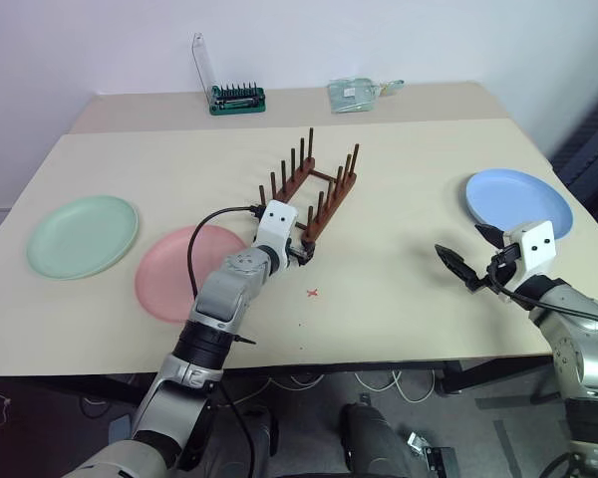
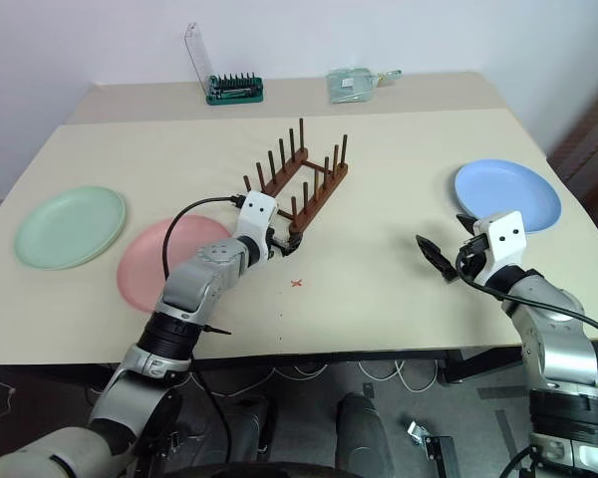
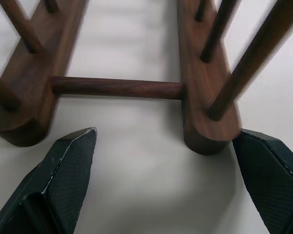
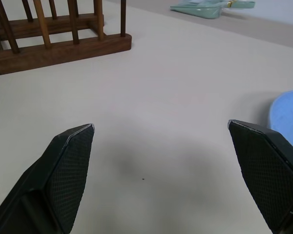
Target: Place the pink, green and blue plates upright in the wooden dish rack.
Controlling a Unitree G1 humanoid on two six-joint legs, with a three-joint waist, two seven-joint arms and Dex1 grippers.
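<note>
We have racked nothing: all three plates [image 1: 83,236] lie flat, both pincers spread, left pincer [image 1: 301,255] at the rack [image 1: 312,186].

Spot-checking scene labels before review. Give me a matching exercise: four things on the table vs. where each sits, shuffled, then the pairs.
Things:
1. green plate
2. pink plate
3. blue plate
4. dish rack

Places:
A. flat on the table just behind the right claw
B. mid-table, near end right at the open left claw
C. flat near the table's left edge
D. flat, partly under the left arm

Pairs: 1-C, 2-D, 3-A, 4-B
</note>
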